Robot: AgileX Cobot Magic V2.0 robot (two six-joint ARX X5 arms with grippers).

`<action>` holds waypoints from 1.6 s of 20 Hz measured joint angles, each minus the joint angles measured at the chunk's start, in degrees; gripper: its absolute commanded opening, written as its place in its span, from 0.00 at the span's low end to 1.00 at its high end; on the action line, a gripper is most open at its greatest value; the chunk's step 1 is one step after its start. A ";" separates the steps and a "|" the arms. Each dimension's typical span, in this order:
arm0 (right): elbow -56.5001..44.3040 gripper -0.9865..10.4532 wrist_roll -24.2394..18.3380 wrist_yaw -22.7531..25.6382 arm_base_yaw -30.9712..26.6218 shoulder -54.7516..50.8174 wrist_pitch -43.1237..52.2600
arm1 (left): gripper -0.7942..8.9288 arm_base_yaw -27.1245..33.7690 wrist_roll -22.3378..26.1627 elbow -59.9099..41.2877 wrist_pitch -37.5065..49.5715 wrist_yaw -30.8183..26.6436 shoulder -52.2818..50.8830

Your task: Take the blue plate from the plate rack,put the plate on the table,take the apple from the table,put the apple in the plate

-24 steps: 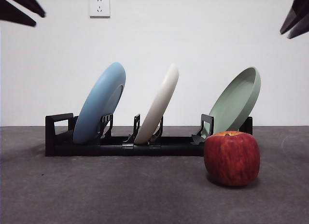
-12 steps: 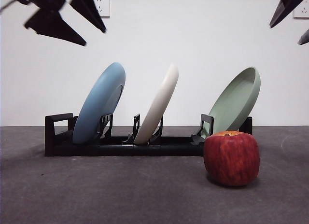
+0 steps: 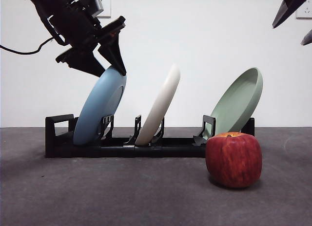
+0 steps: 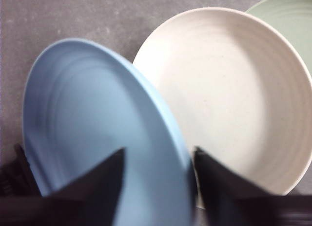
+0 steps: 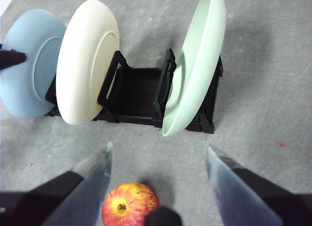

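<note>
The blue plate (image 3: 100, 106) leans in the left end of the black plate rack (image 3: 58, 138) on the dark grey table (image 3: 122, 192). My left gripper (image 3: 111, 70) is at the plate's top edge, jaws open, one on each side of the rim. In the left wrist view the blue plate (image 4: 87, 119) fills the space between the left gripper's (image 4: 158, 153) jaws. The red apple (image 3: 234, 159) stands on the table in front of the rack's right end. My right gripper (image 5: 159, 147) is open and empty, high above the apple (image 5: 129, 205).
A cream-white plate (image 3: 160, 106) leans in the rack's middle slot and a pale green plate (image 3: 239, 102) in its right slot. The right arm shows only as dark tips at the top right corner (image 3: 287, 9). A white wall stands behind the table.
My left gripper has come down from the top left corner to the blue plate's top rim. The plates, the apple and the right arm have not moved.
</note>
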 measured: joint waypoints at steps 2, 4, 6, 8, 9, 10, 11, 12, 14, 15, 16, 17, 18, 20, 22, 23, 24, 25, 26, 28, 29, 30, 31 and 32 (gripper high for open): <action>0.00 0.36 0.00 -0.02 0.00 0.00 0.00 | 0.07 -0.22 0.00 0.22 0.02 0.87 -0.04; 0.00 0.36 0.00 -0.02 0.00 -0.02 0.00 | 0.07 -0.39 -0.44 1.38 -1.60 1.27 -0.04; 0.00 0.36 -0.02 0.00 0.00 0.00 0.00 | 0.07 -0.44 -0.50 4.44 -5.33 2.03 -0.02; 0.00 0.36 0.00 -0.02 0.00 0.00 0.00 | 0.07 -0.98 -0.44 9.62 -10.36 2.51 -0.02; 0.00 0.36 0.00 0.00 0.00 0.00 0.00 | 0.07 -1.42 -0.22 12.79 -13.29 2.54 -0.02; 0.00 0.36 0.00 -0.02 0.00 0.00 0.00 | 0.07 -2.08 0.79 16.81 -17.03 2.34 -0.07; 0.00 0.36 0.00 0.00 0.00 0.00 0.00 | 0.07 -2.62 1.84 20.11 -20.50 2.25 -0.20; 0.00 0.36 0.00 0.00 0.00 0.00 0.00 | 0.07 -3.37 3.34 23.87 -24.96 2.01 -0.61; 0.00 0.36 0.00 0.00 0.00 0.00 0.00 | 0.07 -5.07 6.34 29.00 -32.30 1.73 -2.58; 0.00 0.36 0.00 0.00 0.00 0.00 0.00 | 0.07 -6.27 7.74 30.10 -34.84 1.44 -4.39; 0.00 0.36 0.00 0.00 0.00 0.00 0.00 | 0.07 -7.74 8.98 30.25 -37.18 0.66 -6.71; 0.00 0.36 0.00 0.00 0.00 0.00 0.00 | 0.07 -9.35 10.16 30.25 -40.11 -1.31 -8.98; 0.00 0.36 0.00 0.00 0.00 0.00 -0.09 | 0.07 -11.13 11.04 30.25 -43.39 -4.09 -11.06; 0.00 0.36 0.00 0.00 0.00 0.00 -0.66 | 0.07 -14.64 11.96 30.25 -50.29 -9.42 -14.69; 0.00 0.36 0.00 0.02 0.00 0.00 -1.38 | 0.07 -18.38 12.11 30.14 -52.37 -12.59 -18.14; 0.00 0.36 0.00 0.02 0.00 -0.02 -1.53 | 0.07 -20.65 11.72 30.14 -52.41 -14.34 -19.80; 0.00 0.36 0.00 0.02 0.00 0.00 -1.60 | 0.07 -23.23 10.99 30.14 -52.43 -16.90 -21.16; 0.00 0.36 0.00 0.02 0.00 0.00 -1.62 | 0.07 -26.08 9.77 29.99 -52.46 -20.39 -22.38; 0.00 0.36 0.00 0.02 0.00 0.00 -1.64 | 0.07 -28.85 8.44 28.98 -52.46 -24.04 -23.45; 0.00 0.36 0.00 0.02 0.00 0.00 -1.70 | 0.07 -36.02 3.87 23.78 -52.48 -33.35 -25.29; 0.00 0.36 0.00 0.02 0.00 -0.02 -1.73 | 0.07 -39.39 1.22 20.44 -52.50 -38.16 -25.57; 0.00 0.36 0.00 0.02 0.00 0.00 -1.73 | 0.07 -42.71 -1.60 16.79 -52.54 -42.60 -25.49; 0.00 0.36 0.00 0.02 0.00 0.00 -1.73 | 0.07 -45.81 -4.44 12.96 -52.54 -46.23 -25.16; 0.00 0.36 0.00 0.02 0.00 -0.02 -1.73 | 0.07 -48.52 -7.06 9.09 -52.39 -49.29 -24.79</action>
